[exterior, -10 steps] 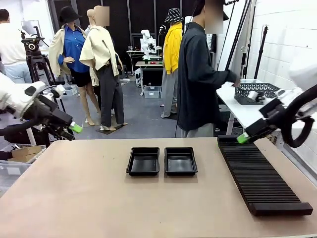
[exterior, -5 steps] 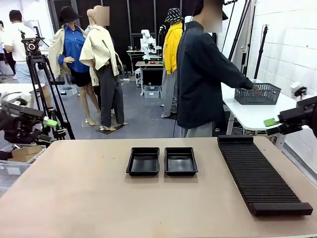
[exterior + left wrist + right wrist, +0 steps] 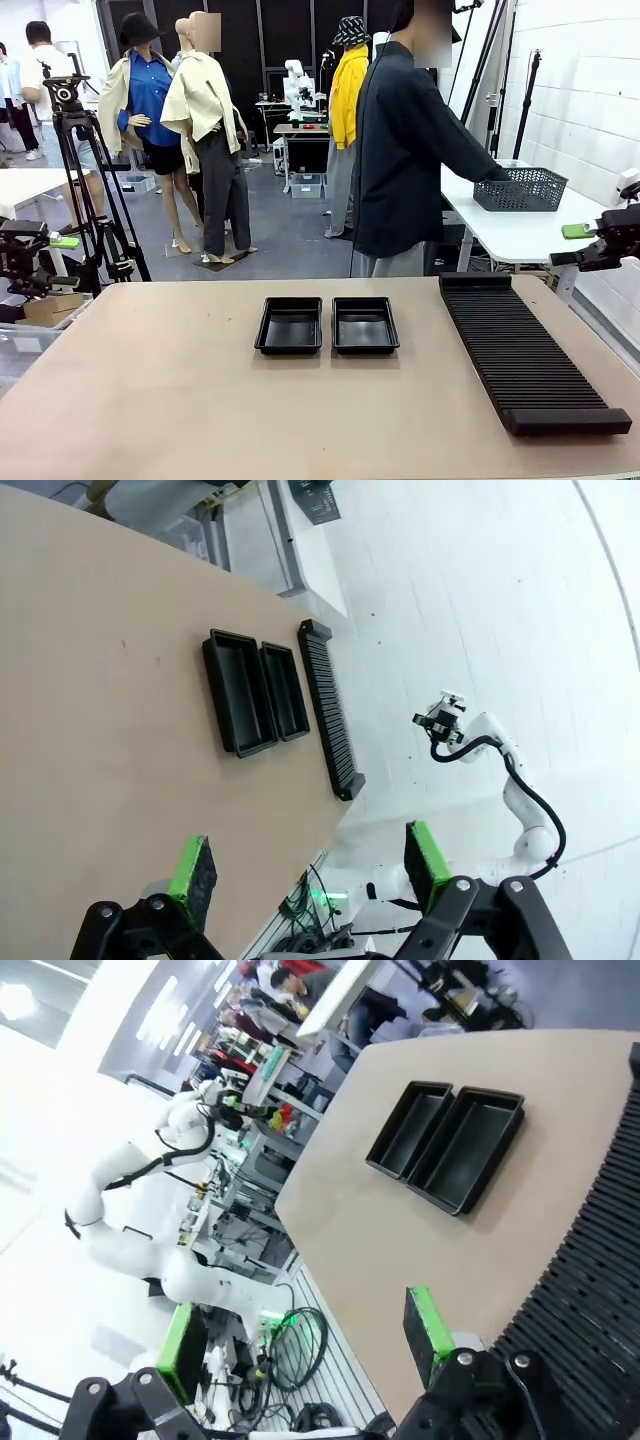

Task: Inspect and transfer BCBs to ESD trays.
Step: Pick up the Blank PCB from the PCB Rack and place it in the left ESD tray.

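**Operator:** What is laid out for you?

**Spotter:** You have the bench (image 3: 200,400), with the long ribbed rack (image 3: 530,355) down its right side. At mid-bench the two ESD trays (image 3: 327,325) sit just beside each other, floors bare. Their long axes run toward the person, parallel to the rack.

**Operator:** And the pincers?

**Spotter:** Your left pincer (image 3: 310,870) and right pincer (image 3: 303,1340) are both spread wide, pinching nothing, raised off opposite ends of the bench. The trays lie between them, well apart from both. Your left arm is nearer the tray on the left, your right arm nearer the other.
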{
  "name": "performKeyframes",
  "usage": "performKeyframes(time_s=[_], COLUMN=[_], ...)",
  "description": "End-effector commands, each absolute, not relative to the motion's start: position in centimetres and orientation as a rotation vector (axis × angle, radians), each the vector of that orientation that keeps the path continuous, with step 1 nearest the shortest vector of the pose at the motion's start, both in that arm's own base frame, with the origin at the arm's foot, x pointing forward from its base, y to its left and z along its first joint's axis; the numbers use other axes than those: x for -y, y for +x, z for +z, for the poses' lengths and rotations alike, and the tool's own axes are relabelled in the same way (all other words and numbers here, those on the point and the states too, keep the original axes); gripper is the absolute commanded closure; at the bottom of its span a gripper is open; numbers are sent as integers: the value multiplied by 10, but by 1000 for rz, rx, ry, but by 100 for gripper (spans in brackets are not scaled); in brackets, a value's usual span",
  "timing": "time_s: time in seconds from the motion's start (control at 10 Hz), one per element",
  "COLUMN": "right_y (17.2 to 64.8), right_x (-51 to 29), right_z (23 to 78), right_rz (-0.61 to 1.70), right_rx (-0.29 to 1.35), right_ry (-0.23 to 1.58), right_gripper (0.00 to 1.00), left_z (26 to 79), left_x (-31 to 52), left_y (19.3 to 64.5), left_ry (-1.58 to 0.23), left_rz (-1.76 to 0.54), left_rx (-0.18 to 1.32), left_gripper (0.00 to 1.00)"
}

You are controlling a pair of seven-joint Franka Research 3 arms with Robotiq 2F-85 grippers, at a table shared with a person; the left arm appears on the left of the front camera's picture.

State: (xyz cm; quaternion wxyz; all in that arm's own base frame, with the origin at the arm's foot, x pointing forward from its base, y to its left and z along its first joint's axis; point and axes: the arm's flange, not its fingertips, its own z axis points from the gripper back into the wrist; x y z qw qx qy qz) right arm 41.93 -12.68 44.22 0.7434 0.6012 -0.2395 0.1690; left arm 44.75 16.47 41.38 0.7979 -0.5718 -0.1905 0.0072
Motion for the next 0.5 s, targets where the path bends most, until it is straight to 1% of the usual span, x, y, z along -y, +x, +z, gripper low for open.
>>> performKeyframes(time_s=[0.0,0.2,0.3,0.4], right_y=[422,418,418,415], right_x=[139,143,142,143], right_z=[443,442,444,442], right_rz=[371,373,363,351], right_rx=[583,582,583,559], right_ry=[1366,1371,1371,1354], right_gripper=[0,0,0,0], left_z=[411,411,411,409], left_x=[-171,-174,-174,-170], left_y=[452,448,445,445], left_ry=[-1290,-1309,-1295,-1281], left_rz=[-23,-35,-91,-7], left_rx=[444,458,480,421], left_gripper=[0,0,0,0])
